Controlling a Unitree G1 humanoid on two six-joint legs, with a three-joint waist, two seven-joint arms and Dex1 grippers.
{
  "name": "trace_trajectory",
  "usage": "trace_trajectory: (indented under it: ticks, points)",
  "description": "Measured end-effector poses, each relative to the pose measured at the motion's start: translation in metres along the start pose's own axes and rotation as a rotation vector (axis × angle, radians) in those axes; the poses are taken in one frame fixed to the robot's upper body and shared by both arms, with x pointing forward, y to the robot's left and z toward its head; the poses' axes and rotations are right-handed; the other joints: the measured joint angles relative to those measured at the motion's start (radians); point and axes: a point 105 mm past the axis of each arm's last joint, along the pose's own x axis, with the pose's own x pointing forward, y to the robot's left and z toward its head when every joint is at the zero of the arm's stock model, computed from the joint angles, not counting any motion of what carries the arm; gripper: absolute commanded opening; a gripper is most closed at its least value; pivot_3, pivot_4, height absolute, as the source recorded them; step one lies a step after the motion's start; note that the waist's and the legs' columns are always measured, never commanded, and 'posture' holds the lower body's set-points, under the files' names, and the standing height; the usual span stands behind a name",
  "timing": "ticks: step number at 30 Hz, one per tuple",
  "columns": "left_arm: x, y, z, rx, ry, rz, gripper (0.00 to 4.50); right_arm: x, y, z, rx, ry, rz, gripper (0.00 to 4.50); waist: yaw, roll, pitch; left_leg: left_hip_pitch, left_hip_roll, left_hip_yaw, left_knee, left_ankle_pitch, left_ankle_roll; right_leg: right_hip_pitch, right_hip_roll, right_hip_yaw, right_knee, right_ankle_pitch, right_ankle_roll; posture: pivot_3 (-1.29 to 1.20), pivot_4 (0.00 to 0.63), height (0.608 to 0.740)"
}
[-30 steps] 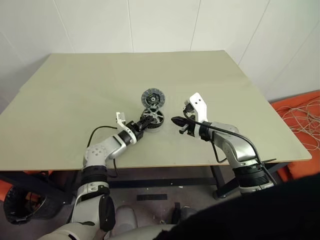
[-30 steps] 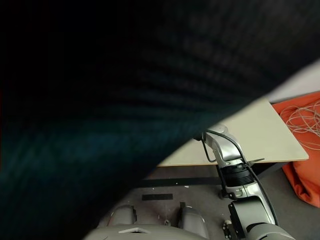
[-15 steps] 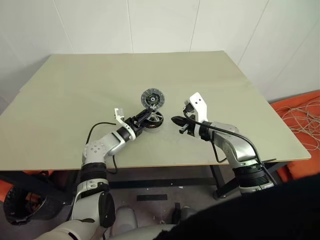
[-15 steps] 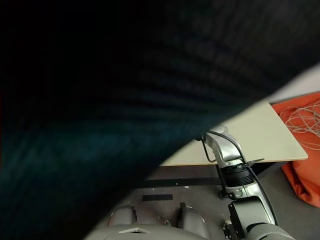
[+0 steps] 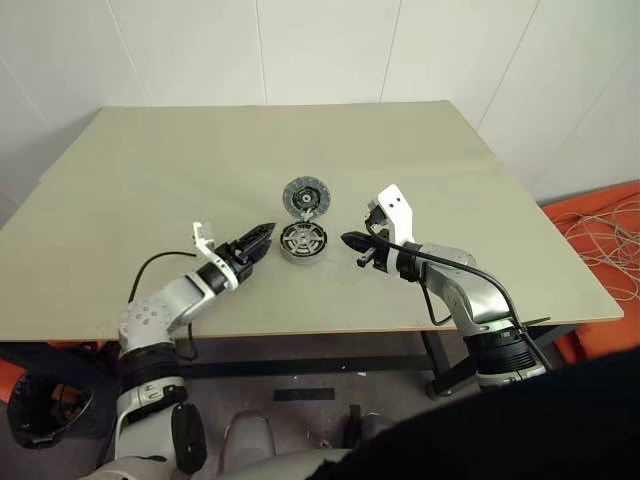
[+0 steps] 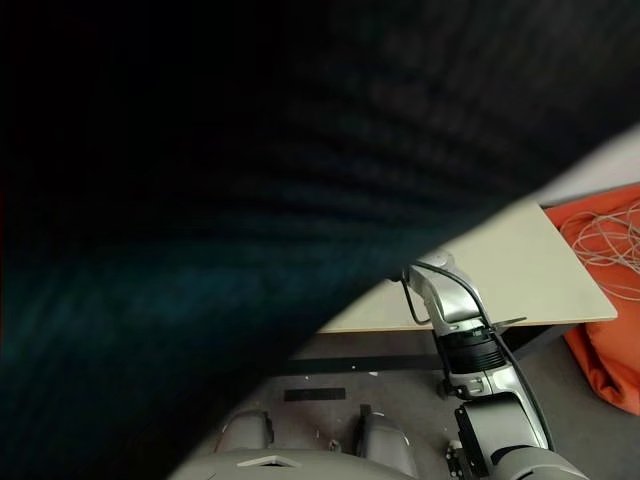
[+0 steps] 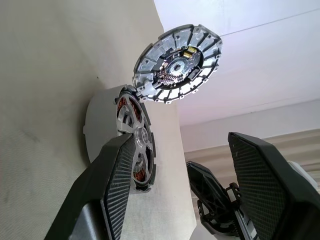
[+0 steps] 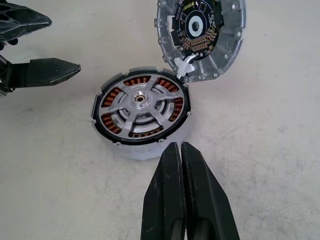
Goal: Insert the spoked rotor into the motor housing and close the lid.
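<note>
The spoked rotor [image 8: 140, 106] lies flat inside the motor housing [image 5: 303, 243], with copper windings showing between its spokes. The lid [image 5: 304, 196] stands open, tilted up from the housing's far edge, its dark centre facing the rotor. My left gripper [image 5: 262, 240] is open and empty, a short way left of the housing and apart from it. My right gripper [image 8: 180, 146] is shut on nothing, its tip pointing at the housing's right side with a small gap between them.
The housing sits mid-table on a pale tabletop [image 5: 150, 180] with free room all round. An orange mat with loose cables [image 5: 610, 235] lies on the floor at the right. A dark blur [image 6: 200, 200] covers most of the right eye view.
My left gripper opened, let go of the rotor and drew back to the left. The rotor now rests in the housing. The right gripper stayed still.
</note>
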Motion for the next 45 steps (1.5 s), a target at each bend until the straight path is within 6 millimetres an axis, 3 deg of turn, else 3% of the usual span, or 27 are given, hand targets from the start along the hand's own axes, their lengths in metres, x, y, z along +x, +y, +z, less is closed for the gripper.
trace_trajectory:
  ticks: [10, 13, 20, 28, 34, 45]
  points:
    - [0.012, -0.017, 0.000, 0.326, 0.013, -0.008, 3.16, 0.006, 0.000, 0.001, 0.008, -0.008, -0.002, 0.00, -0.001, 0.000, 0.000, 0.000, 0.000, 0.000, 0.000, 0.000, 0.000, 0.000, 0.000, 0.000, 0.000, 0.000, 0.000, 0.00, 0.000, 0.740]
    - [0.014, -0.017, 0.000, 0.397, 0.011, -0.011, 3.16, 0.019, -0.001, 0.004, 0.037, -0.016, -0.020, 0.00, -0.007, 0.000, 0.000, 0.001, 0.001, 0.000, 0.000, 0.000, -0.001, -0.001, 0.000, 0.000, 0.001, 0.000, 0.000, 0.00, 0.000, 0.740]
    - [0.015, -0.016, 0.003, 0.458, 0.017, -0.014, 3.16, 0.049, 0.013, 0.019, 0.061, -0.058, 0.008, 0.00, -0.003, 0.000, 0.000, 0.000, 0.000, 0.000, 0.000, 0.000, -0.001, -0.001, 0.000, 0.000, 0.001, 0.000, 0.000, 0.00, 0.000, 0.740]
    - [0.017, -0.010, -0.001, 0.569, 0.055, 0.020, 3.16, 0.066, 0.020, 0.008, 0.095, -0.027, 0.027, 0.00, -0.006, 0.000, 0.000, -0.001, 0.001, 0.000, 0.000, 0.000, -0.001, -0.002, 0.000, 0.000, 0.001, 0.000, 0.000, 0.00, 0.000, 0.740]
    - [0.014, -0.003, -0.010, 0.672, 0.148, 0.037, 3.16, 0.074, 0.026, 0.005, 0.107, -0.021, 0.044, 0.00, -0.006, 0.000, 0.000, -0.001, 0.001, 0.000, 0.000, 0.000, -0.001, -0.002, 0.000, 0.000, 0.001, 0.000, 0.000, 0.00, 0.000, 0.740]
    - [0.002, -0.003, 0.000, 0.776, 0.201, 0.039, 3.16, 0.079, 0.028, -0.001, 0.098, -0.024, 0.041, 0.00, -0.007, 0.000, 0.000, 0.001, 0.001, 0.000, 0.000, 0.001, -0.002, -0.001, 0.000, 0.001, 0.003, 0.000, -0.001, 0.00, 0.000, 0.740]
